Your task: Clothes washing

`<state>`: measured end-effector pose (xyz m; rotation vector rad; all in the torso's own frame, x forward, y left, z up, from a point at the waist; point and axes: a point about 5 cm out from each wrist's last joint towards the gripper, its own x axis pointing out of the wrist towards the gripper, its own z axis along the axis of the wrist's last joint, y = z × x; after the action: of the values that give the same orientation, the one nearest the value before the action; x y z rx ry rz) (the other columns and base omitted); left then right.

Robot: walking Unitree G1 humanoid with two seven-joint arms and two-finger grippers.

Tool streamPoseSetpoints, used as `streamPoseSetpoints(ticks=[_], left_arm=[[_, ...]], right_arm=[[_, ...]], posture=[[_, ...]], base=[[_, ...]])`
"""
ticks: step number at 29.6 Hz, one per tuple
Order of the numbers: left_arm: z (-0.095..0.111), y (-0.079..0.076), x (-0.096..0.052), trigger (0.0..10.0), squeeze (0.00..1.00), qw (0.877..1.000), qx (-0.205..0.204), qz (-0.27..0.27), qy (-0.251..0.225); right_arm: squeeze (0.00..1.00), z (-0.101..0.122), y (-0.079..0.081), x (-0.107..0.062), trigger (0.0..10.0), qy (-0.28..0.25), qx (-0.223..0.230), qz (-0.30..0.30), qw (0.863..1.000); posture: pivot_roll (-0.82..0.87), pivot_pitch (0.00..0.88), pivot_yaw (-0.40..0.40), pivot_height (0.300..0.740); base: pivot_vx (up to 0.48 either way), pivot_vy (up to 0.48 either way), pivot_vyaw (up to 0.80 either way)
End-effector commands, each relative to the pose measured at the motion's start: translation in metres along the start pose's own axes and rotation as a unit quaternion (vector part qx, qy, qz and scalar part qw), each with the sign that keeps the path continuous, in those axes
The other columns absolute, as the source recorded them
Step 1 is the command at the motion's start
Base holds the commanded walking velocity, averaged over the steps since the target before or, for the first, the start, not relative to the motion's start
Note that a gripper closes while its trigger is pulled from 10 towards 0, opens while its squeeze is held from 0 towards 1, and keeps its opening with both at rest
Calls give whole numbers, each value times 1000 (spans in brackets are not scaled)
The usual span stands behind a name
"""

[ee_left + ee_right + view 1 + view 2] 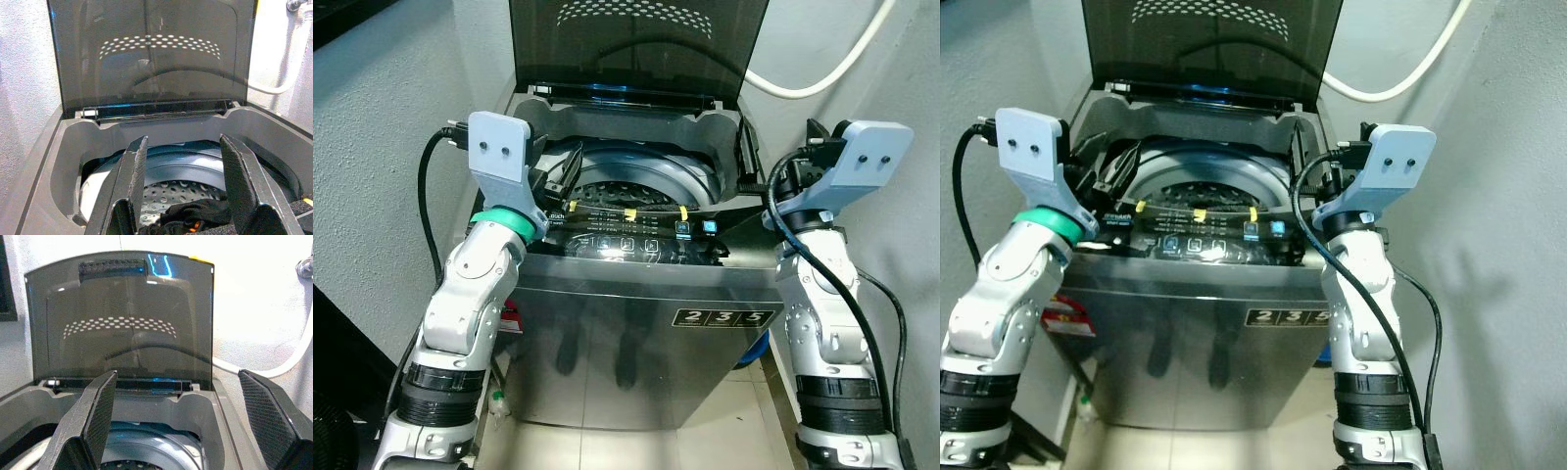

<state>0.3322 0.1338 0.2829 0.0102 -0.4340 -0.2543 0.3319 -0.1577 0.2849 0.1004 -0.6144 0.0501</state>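
With the lid (120,328) up and dark clothes (188,220) low in the drum (171,188), keep both empty grippers, left (183,191) and right (188,421), spread wide and clear of the rim before you close it.

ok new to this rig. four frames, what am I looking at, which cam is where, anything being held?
A humanoid robot stands facing a top-loading washing machine with its tinted lid raised. The two wider pictures come from a stereo camera on its head, looking down past both silver arms. The other two come from wrist cameras, each looking along that arm's two black fingers.

The left gripper hovers over the left side of the tub opening, fingers spread. The right gripper sits at the right rim, also spread. Neither holds anything.

In the perforated drum lies some dark clothing. The control panel runs along the front edge, and a white hose curves along the wall behind.
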Motion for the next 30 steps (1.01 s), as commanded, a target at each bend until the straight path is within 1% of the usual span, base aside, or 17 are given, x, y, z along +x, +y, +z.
streamPoseSetpoints(ticks=[1, 2, 10, 15, 16, 25, 30], left_arm=[[-2, -3, 1, 10000, 0, 1000, 5, -2, -1], [-2, -4, 1, 10000, 0, 1000, 4, -6, -2], [-3, -7, 0, 10000, 0, 1000, 3, -12, -2], [-3, -11, -1, 10000, 0, 1000, 6, -22, -1], [-4, -13, 0, 10000, 0, 1000, 8, -26, -2], [-4, -15, 1, 10000, 0, 1000, 9, -29, -2], [-5, -16, 2, 10000, 0, 999, 10, -32, -2]], right_arm=[[0, -4, -4, 0, 10000, 14, -7, -7, 1000], [0, -7, -5, 1, 10000, 19, -25, -10, 999], [0, -8, -7, 1, 10000, 25, -29, -16, 999], [0, -11, -5, -1, 10000, 31, -31, -10, 999], [0, -11, -6, -1, 10000, 31, -31, -12, 999], [0, -13, -8, -3, 10000, 34, -38, -16, 999], [0, -13, -12, -4, 10000, 37, -34, -29, 998]], posture=[[12, 56, -7, 740], [12, 55, -6, 740], [17, 64, -1, 740], [20, 63, 4, 740], [20, 73, 4, 740], [10, 78, 9, 740], [9, 76, 12, 740]], base=[[0, 0, 469], [0, 0, 794], [0, 0, 795], [0, 0, 788], [0, 0, 781], [0, 0, 781], [0, 0, 771]])
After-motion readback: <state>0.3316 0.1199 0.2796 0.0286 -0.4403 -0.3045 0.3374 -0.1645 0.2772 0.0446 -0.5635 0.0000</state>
